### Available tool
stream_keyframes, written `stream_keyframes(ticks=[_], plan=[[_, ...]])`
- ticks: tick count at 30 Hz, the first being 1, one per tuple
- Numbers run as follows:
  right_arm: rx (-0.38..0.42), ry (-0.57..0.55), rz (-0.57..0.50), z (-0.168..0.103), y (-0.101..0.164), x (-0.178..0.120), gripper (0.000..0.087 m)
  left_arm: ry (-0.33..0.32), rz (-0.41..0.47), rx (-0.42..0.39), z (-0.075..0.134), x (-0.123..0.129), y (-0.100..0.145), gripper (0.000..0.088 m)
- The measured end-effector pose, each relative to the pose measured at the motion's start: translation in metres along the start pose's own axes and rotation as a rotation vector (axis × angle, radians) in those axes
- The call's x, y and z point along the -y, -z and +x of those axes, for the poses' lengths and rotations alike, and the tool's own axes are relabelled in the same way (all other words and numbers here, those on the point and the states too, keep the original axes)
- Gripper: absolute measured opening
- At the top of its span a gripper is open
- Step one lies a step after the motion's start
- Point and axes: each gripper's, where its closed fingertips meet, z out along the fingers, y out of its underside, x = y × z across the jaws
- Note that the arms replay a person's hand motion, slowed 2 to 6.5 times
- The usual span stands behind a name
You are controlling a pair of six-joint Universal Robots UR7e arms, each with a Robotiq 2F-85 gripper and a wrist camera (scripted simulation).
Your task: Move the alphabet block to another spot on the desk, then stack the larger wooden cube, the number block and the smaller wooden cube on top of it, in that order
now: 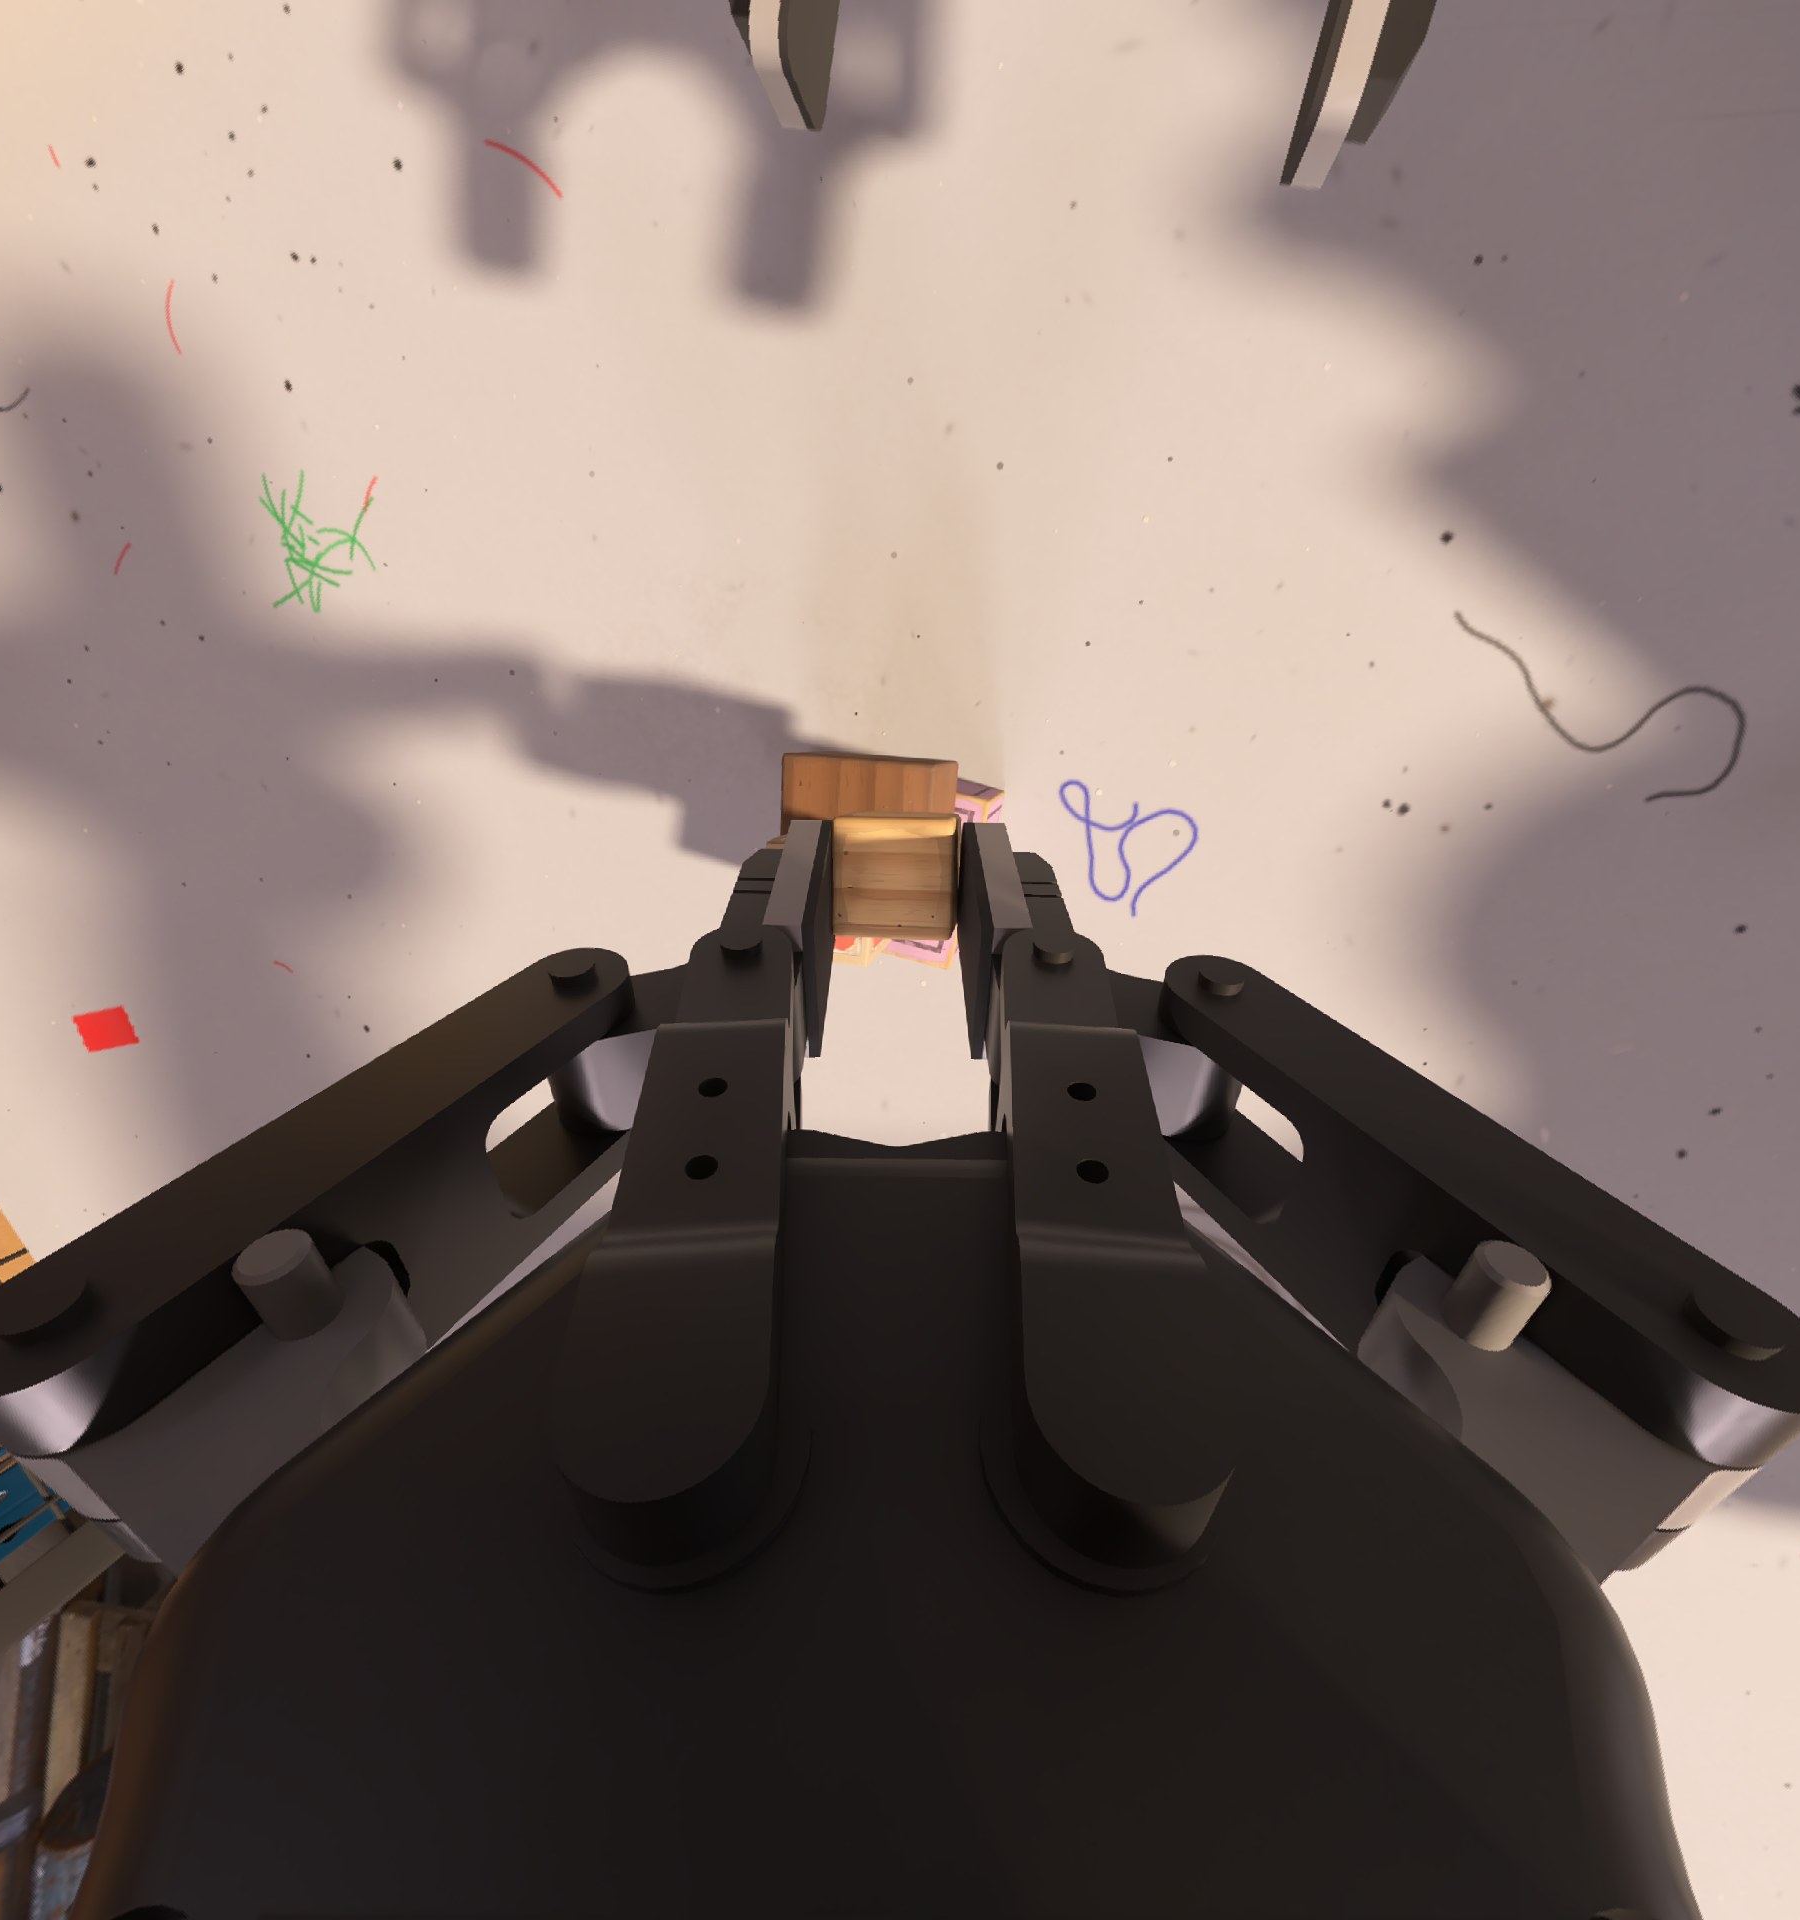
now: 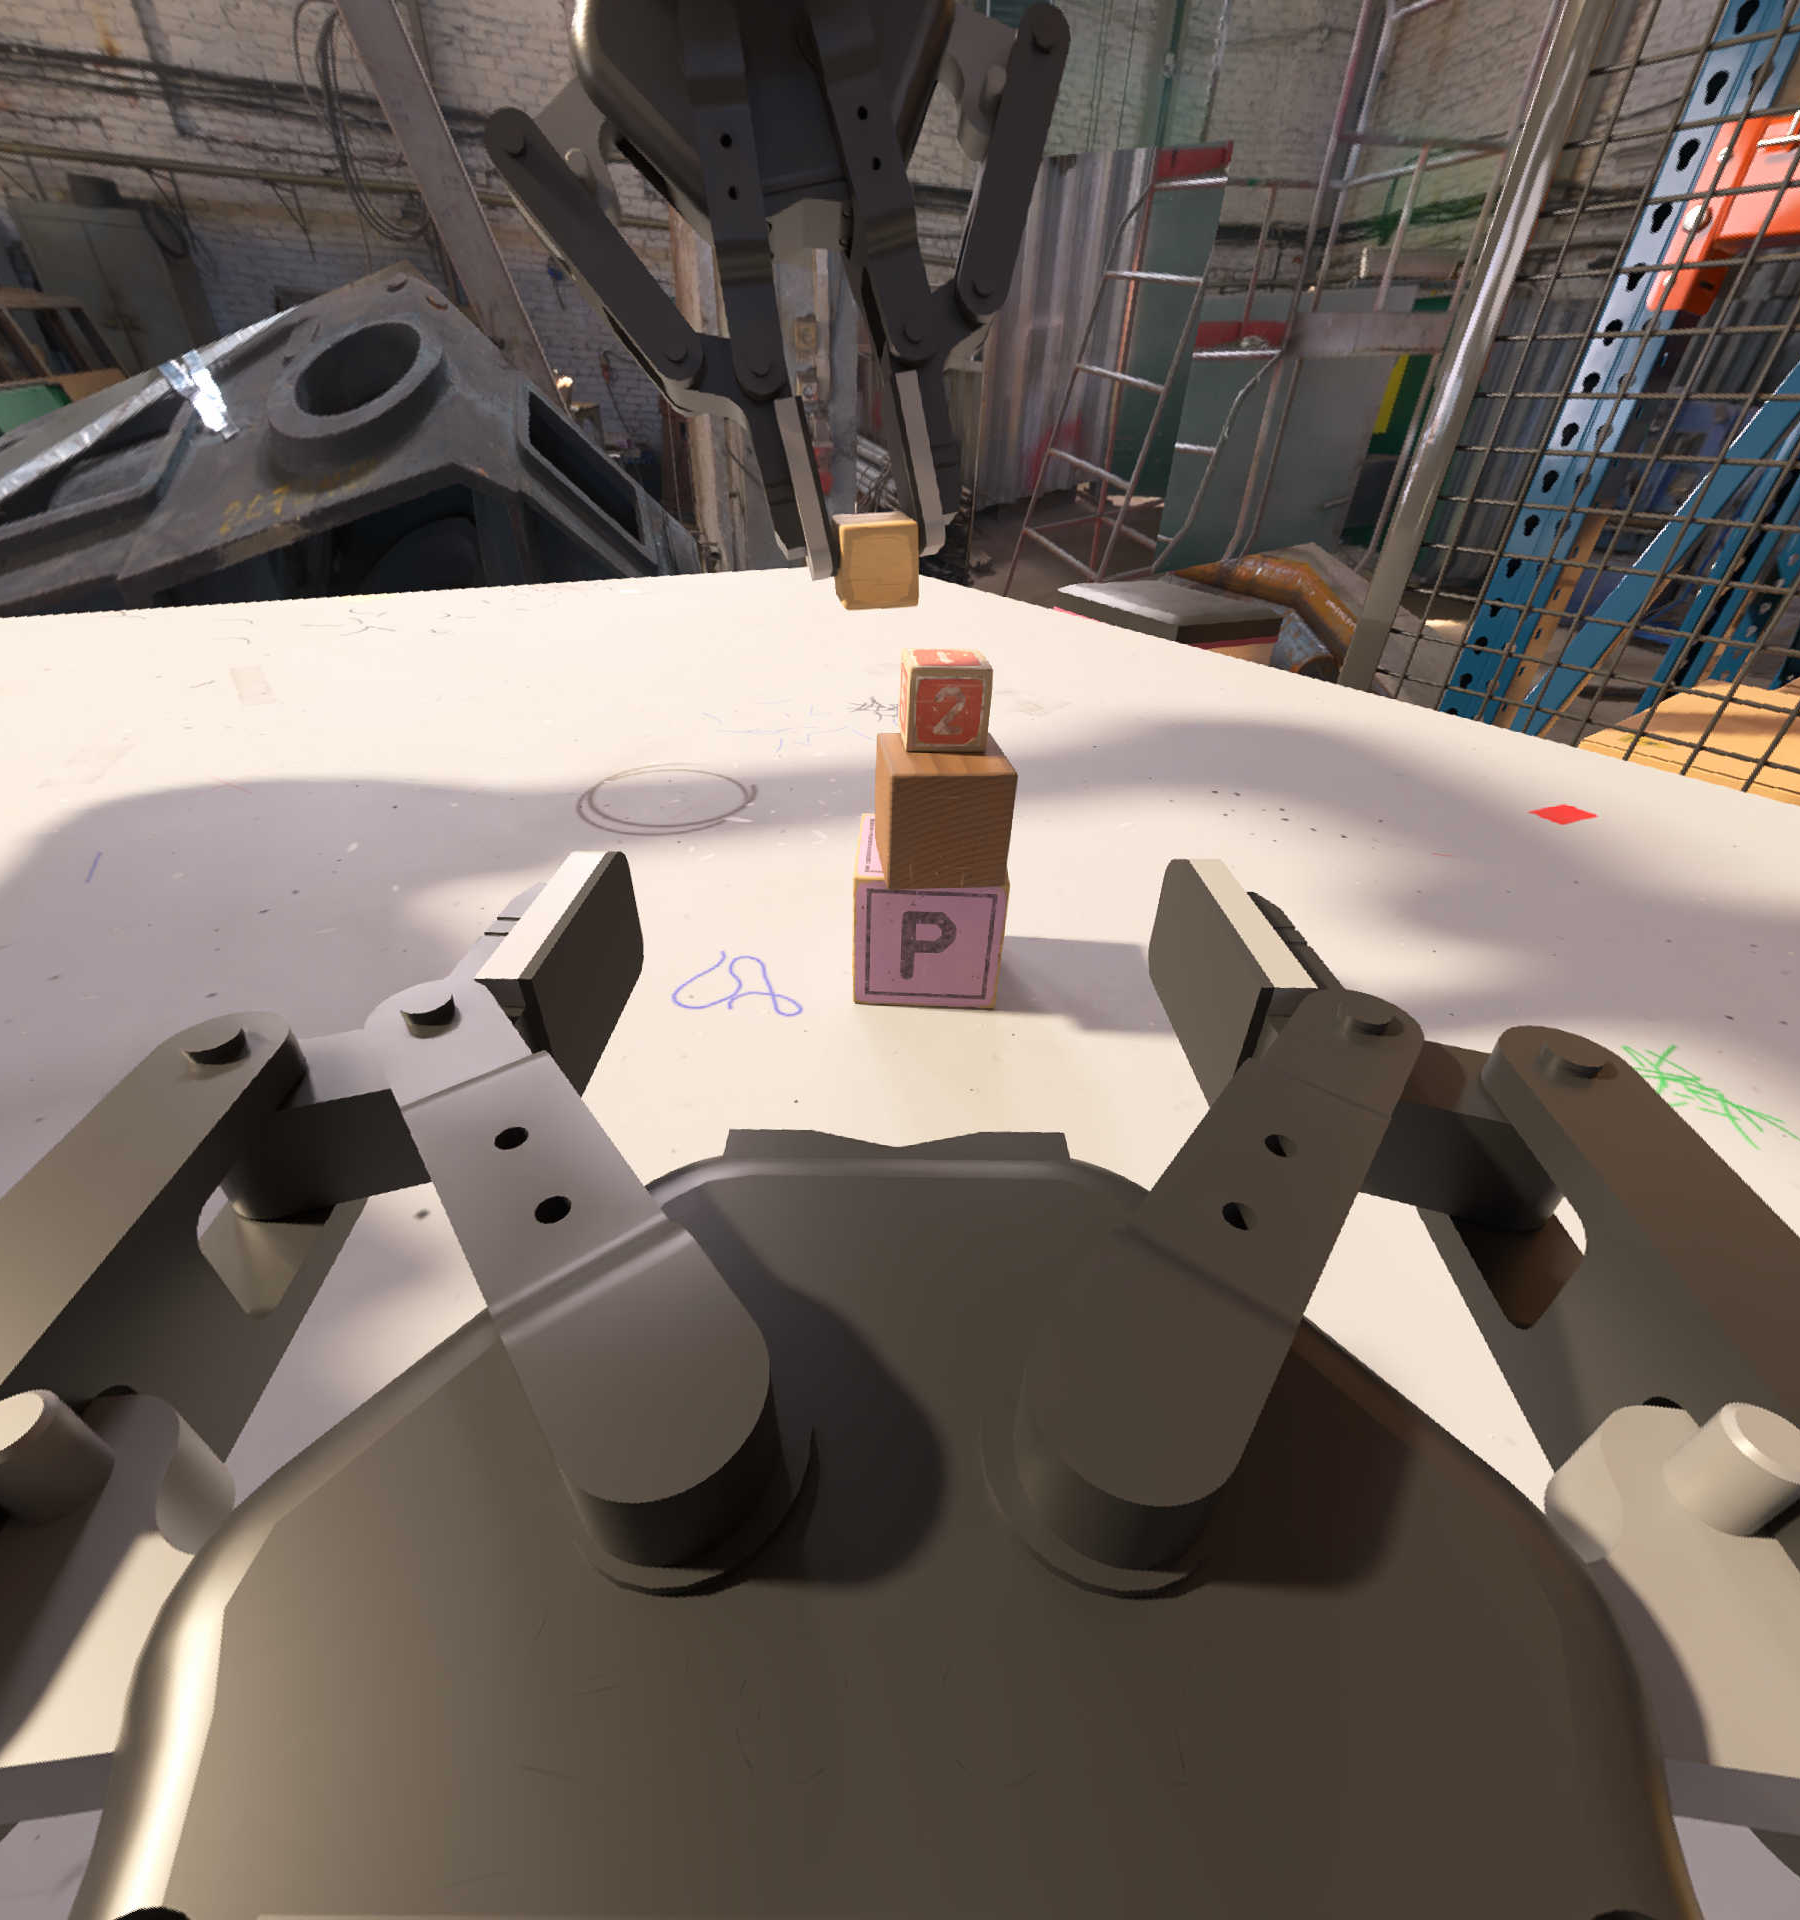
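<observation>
Right wrist view: smaller wooden cube [image 2: 876, 561] clenched betw. left gripper [image 2: 868, 540] jaws, above number block [image 2: 945, 699]; right gripper [image 2: 896, 935] released.

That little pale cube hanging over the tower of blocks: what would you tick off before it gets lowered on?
1. Grip: the left gripper is shut on the smaller wooden cube, with a finger on each side. Ok.
2. Stack order: alphabet block on the desk, larger wooden cube on it, number block on top. Ok.
3. Stack squareness: the blocks sit offset and twisted against each other. Not ok.
4. Gap: the held cube hangs clear above the number block. Ok.
5. Centring over the number block: cannot tell.
6. The right gripper is open, empty and short of the stack. Ok.
</observation>
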Motion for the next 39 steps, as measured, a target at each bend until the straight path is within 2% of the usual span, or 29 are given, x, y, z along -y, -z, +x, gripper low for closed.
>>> stream_keyframes(ticks=[5, 11, 39], plan=[[0.001, 0.002, 0.000, 0.000, 0.000, 0.000, 0.0841, -0.021, -0.031, -0.006, -0.006, -0.007, -0.004, 0.0216], [0.002, 0.003, -0.003, 0.000, 0.000, 0.000, 0.0841, -0.017, -0.049, -0.005, -0.013, -0.011, -0.007, 0.0216], [0.002, 0.006, -0.003, -0.001, 0.000, 0.000, 0.0842, -0.003, 0.000, -0.031, -0.019, -0.008, -0.020, 0.0216]])
